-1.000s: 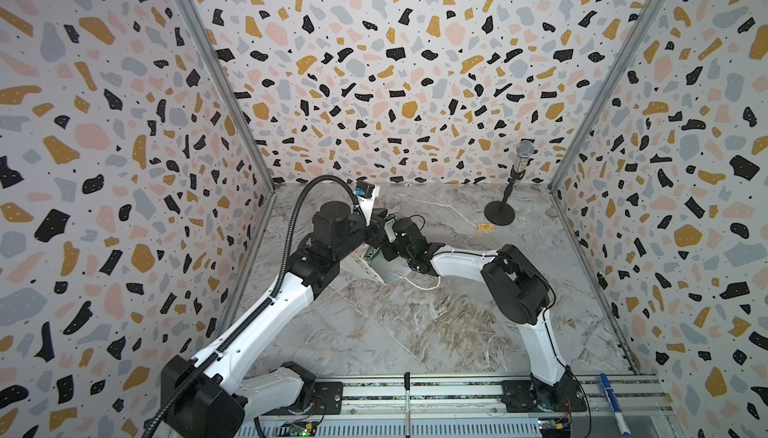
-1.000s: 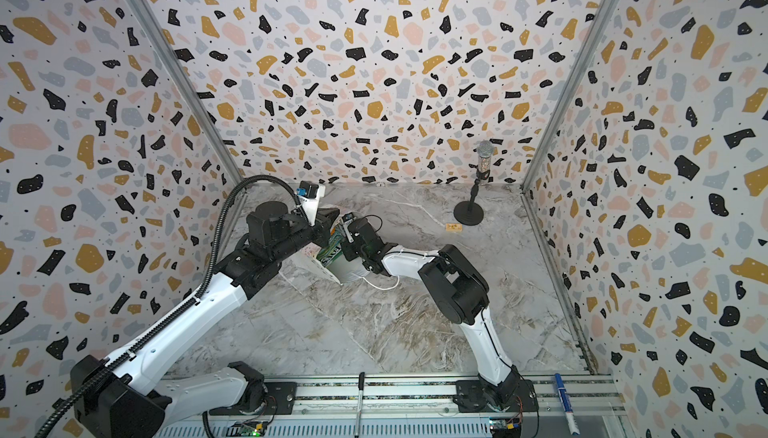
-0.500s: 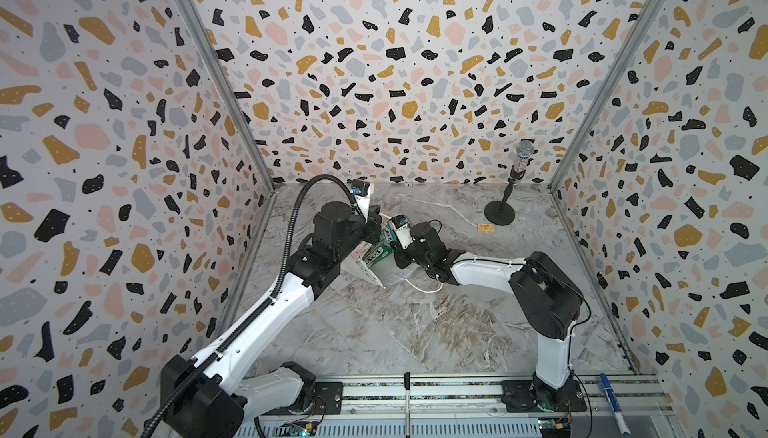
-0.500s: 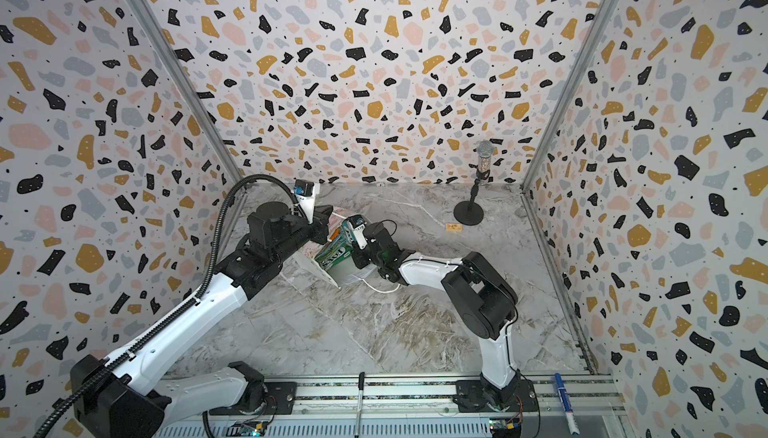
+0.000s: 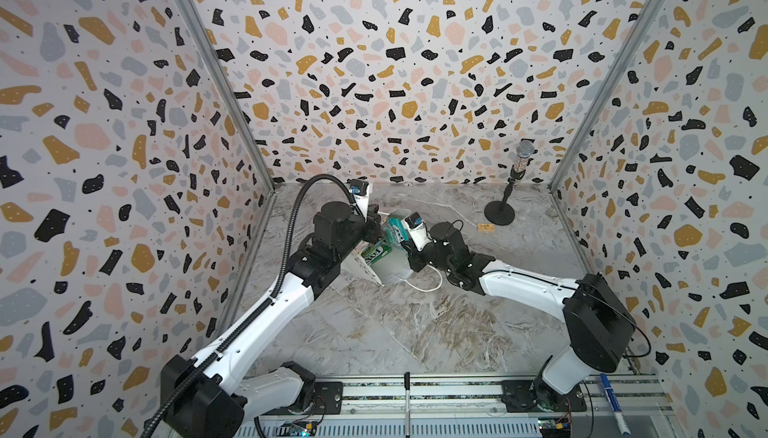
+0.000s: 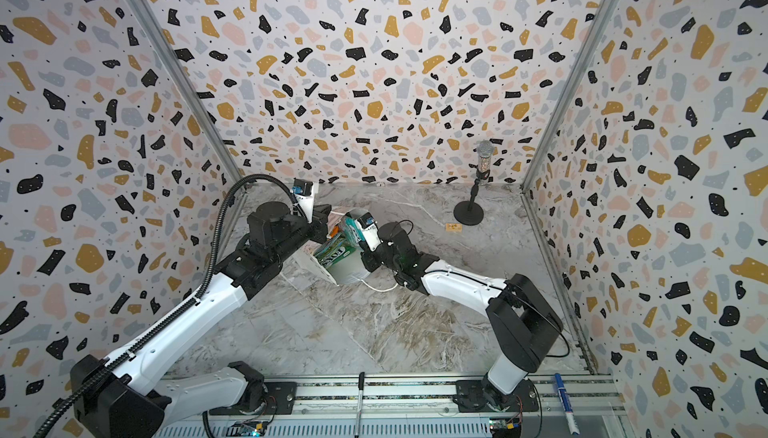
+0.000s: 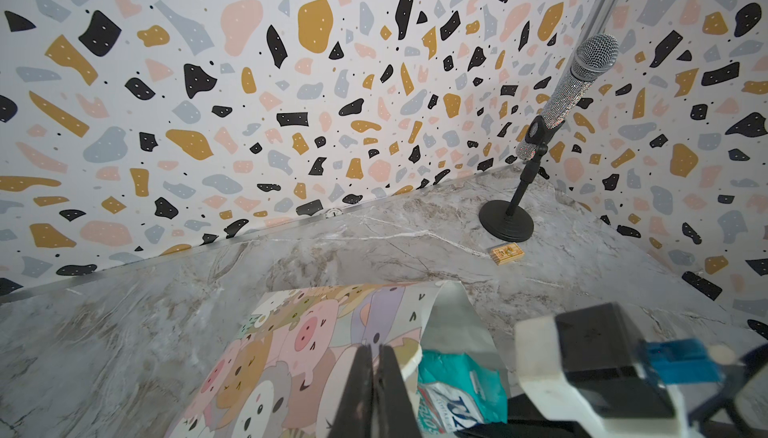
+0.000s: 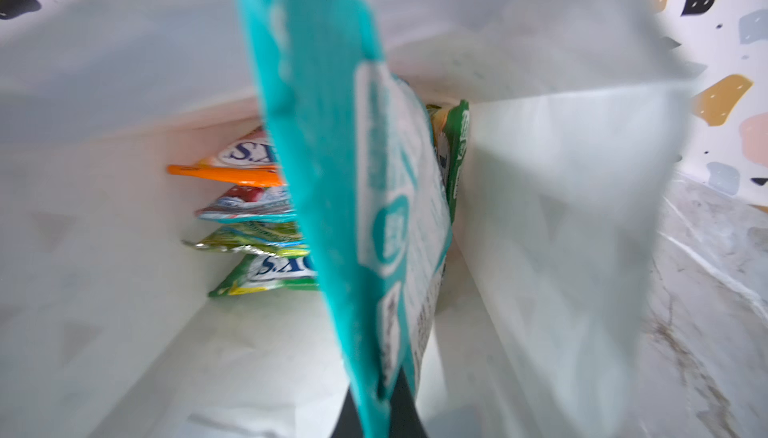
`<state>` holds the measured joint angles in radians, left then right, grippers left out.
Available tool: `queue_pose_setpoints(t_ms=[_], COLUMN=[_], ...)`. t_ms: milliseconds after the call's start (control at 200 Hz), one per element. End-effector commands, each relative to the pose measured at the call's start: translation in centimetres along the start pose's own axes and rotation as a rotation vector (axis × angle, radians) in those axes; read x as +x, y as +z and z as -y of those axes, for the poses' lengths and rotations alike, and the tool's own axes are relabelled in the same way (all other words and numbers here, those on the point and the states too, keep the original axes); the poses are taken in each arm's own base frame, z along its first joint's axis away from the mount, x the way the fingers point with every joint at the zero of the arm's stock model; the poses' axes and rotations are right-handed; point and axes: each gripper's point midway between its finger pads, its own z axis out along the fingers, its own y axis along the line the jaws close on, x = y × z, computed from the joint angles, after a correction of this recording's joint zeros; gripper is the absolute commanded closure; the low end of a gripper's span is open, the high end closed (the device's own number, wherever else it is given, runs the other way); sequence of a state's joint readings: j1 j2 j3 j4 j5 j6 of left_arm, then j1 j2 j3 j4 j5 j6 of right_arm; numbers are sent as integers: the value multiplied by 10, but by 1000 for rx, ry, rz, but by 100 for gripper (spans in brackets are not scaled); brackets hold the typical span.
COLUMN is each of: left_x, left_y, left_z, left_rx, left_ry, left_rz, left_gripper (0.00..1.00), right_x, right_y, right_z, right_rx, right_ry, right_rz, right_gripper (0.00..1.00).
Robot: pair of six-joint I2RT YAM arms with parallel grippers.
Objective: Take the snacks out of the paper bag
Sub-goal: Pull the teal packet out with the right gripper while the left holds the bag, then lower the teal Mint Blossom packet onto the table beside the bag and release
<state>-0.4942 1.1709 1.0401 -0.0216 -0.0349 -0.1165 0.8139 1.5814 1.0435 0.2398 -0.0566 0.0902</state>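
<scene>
Along the front rail, a blue pen [image 5: 611, 394] is seen lying beside the base of the right arm. Beyond it, on the marble table [image 5: 415, 332], the paper bag [image 5: 392, 273] is laid on its side, left of the middle. Its mouth is turned toward the right arm, and a white cord handle [image 5: 424, 288] is spread on the tabletop.

The right gripper [image 8: 386, 411] is clamped on a teal packet [image 8: 353, 165], which is held at the bag's mouth. The left gripper [image 7: 376, 350] is pinched tight on the rim of the bag's colourful side, and the mouth is held open by it.

Deeper inside the bag, other packets [image 8: 249, 207] are stacked flat: orange, teal-red and green-yellow.

Farther back, a small yellow box [image 5: 485, 227] is lying just beside the black base of a microphone [image 5: 515, 174], which is stood near the back right corner against the terrazzo wall [image 5: 415, 61].
</scene>
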Motion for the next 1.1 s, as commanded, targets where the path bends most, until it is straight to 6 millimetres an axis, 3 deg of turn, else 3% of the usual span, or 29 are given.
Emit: queue_pose_setpoints(t_ms=[0,360,691,871,1091], left_x=[-19,-15,-14,-14,-13], left_y=[-5,-2,-2,-2,-2], left_z=[1,-1,-1,-1,-1], left_rx=[3,-10,-9,-7,-7], left_ry=[6,16,21,26,29], left_rz=[59,38,33,31,27], left_gripper=[100,100,100,100,100], right_x=[-39,-90,-128,-118,-69], right_y=[-33,-104,-159,-168,-147], right_z=[-1,7,39,71,110], right_rx=[18,105,303,407,407], right_ry=[-45,-121,-121,-61,58], right_rz=[99,227,334,302,156], right_gripper=[100,100,100,100,100])
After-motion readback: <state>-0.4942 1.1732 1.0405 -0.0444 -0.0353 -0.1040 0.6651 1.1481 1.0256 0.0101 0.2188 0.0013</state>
